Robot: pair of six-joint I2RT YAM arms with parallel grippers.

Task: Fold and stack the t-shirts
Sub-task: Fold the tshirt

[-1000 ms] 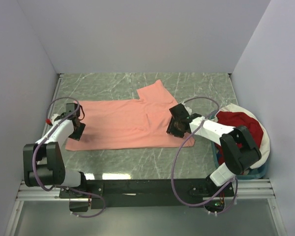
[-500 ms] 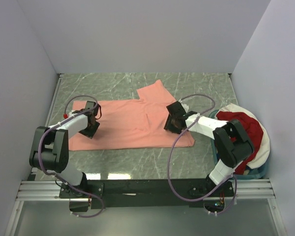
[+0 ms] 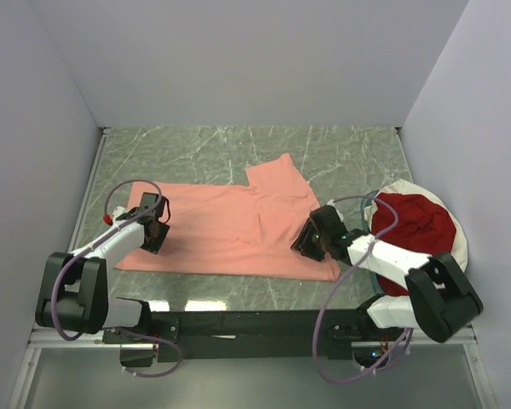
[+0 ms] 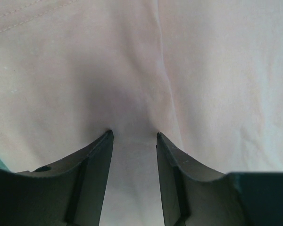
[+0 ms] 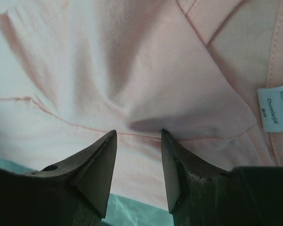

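Dragging salmon-pink t-shirt | left jaws: part-open on cloth | right jaws: part-open on cloth

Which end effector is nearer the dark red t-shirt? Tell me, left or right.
Right. The right end effector rests on the salmon-pink t-shirt near the dark red t-shirt; the left end effector rests on its opposite end, well away.
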